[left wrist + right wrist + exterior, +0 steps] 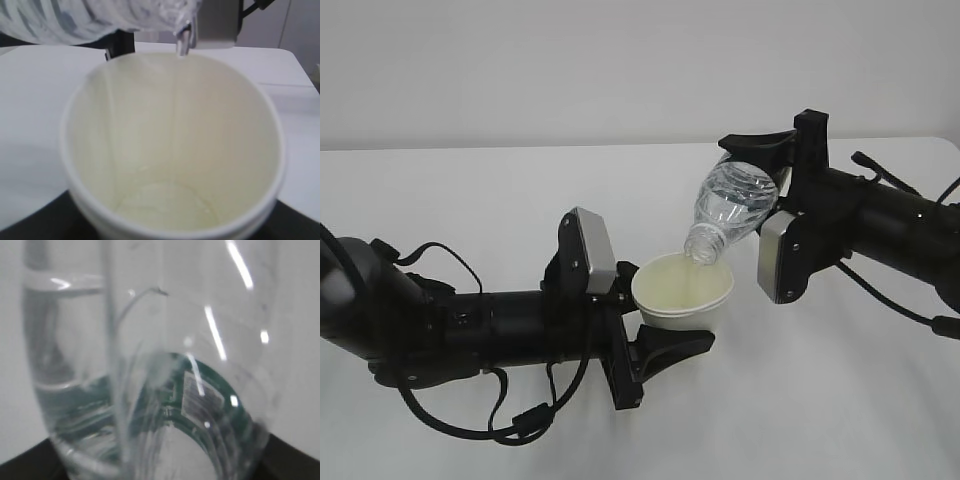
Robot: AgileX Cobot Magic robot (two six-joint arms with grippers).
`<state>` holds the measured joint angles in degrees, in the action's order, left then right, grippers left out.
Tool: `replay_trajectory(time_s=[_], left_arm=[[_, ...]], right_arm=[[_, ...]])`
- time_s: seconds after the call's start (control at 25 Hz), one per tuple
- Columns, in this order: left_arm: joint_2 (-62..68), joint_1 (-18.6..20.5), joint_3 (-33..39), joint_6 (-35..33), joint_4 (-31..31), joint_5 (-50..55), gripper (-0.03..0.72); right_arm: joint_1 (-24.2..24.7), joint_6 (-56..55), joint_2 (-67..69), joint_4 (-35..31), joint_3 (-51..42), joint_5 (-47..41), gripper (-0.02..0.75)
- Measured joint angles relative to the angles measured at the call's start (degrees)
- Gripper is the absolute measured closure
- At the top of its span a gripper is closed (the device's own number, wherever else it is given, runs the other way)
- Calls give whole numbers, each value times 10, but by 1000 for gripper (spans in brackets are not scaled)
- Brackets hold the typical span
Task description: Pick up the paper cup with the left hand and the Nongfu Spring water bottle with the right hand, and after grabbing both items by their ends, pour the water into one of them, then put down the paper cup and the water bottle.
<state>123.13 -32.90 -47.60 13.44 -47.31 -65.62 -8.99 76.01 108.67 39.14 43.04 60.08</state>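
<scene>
Mid-pour: left hand (655, 345) gripping paper cup (683, 295), right hand (770, 185) clamping tipped Nongfu Spring water bottle (730, 210). Best to keep mouth over rim, tilt slowly.

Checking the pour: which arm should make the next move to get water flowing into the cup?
Probably the right: its end effector holds the tilted bottle, mouth over the cup, which the left holds upright.

One paper cup (682, 292), one water bottle (730, 207), two arms
</scene>
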Motion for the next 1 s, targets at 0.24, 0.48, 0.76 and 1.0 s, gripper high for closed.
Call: replay_trajectory(time_s=[0.24, 0.48, 0.76, 1.0], left_arm=[[0, 0, 0, 0, 0, 0, 250], [0, 0, 0, 0, 1, 0, 251], [0, 0, 0, 0, 1, 0, 251], [0, 0, 0, -1, 1, 0, 251]], right_arm=[[0, 0, 0, 0, 0, 0, 279], [0, 0, 0, 0, 0, 0, 279], [0, 0, 0, 0, 0, 0, 279], [0, 1, 0, 0, 0, 0, 279]])
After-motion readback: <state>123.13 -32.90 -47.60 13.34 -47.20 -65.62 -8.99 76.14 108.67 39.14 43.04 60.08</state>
